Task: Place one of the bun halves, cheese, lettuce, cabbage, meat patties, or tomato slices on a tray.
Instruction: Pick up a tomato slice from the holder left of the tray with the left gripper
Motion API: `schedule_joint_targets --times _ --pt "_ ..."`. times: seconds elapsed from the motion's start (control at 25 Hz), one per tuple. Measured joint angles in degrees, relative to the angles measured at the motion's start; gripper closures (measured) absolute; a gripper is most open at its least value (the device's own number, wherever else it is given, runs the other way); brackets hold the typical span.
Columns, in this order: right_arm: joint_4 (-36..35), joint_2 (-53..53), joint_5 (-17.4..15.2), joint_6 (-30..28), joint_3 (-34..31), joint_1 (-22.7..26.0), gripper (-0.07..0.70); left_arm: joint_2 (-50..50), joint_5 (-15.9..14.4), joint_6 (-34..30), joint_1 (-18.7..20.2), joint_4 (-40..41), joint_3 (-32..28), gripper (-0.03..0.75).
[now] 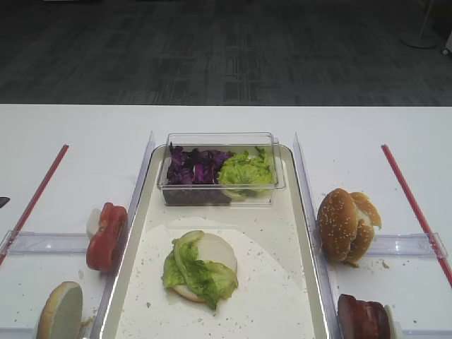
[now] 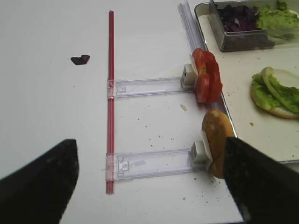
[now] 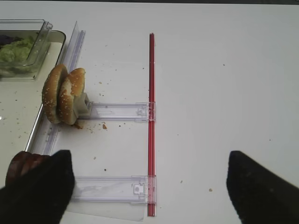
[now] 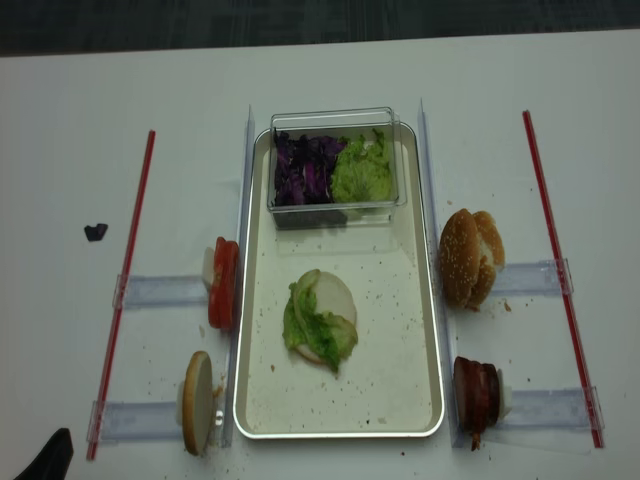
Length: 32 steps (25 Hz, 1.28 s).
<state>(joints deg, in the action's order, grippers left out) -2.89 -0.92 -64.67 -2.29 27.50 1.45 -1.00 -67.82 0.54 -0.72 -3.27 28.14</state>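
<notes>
Nearest the exterior high camera, a single bun half (image 1: 60, 311) stands on edge at the lower left, propped in a clear plastic holder (image 2: 154, 161) so it can be pinched from the side; opposite it on the right, the meat patties (image 1: 365, 318) stand on edge in the same way. Both grippers hang well above the table at their own sides, away from the food. The left gripper (image 2: 149, 182) shows two dark fingers spread wide apart with nothing between them, the bun half just beside its right finger. The right gripper (image 3: 149, 184) is likewise spread wide and empty, its left finger close to the patties.

Between the two sides lies the tray (image 1: 134, 233), and on its crumb-speckled floor a bun base (image 1: 215, 248) already carries a leaf of lettuce (image 1: 194, 272) (so the stack looks begun, with a further ingredient probably due).

A little farther out, the tomato slices (image 1: 106, 236) stand upright on the left just outside the tray rim, and two more bun halves (image 1: 346, 224) lean together on the right. These rows, fenced by red strips (image 1: 39, 191), seem laid out so each arm has its own supply within reach.

Farthest, at the tray's back end, a clear tub (image 1: 220, 169) keeps the loose purple cabbage (image 1: 194, 166) and more lettuce contained.
</notes>
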Motion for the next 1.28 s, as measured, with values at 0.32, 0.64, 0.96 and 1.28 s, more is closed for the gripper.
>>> schedule_joint_targets --times 0.32,0.64,0.96,1.28 --pt "0.0 0.0 0.0 0.0 0.0 0.0 -0.042 0.0 0.0 0.0 0.0 0.0 0.0 0.136" --pt "0.0 0.0 0.0 0.0 0.0 0.0 -0.042 0.0 0.0 0.0 0.0 -1.6 0.0 0.136" --pt "0.0 0.0 0.0 0.0 0.0 0.0 -0.042 0.0 3.1 -0.5 0.0 -2.3 0.6 0.136" --pt "0.0 0.0 0.0 0.0 0.0 0.0 -0.043 13.7 12.3 -2.6 0.0 -6.0 1.8 0.136"
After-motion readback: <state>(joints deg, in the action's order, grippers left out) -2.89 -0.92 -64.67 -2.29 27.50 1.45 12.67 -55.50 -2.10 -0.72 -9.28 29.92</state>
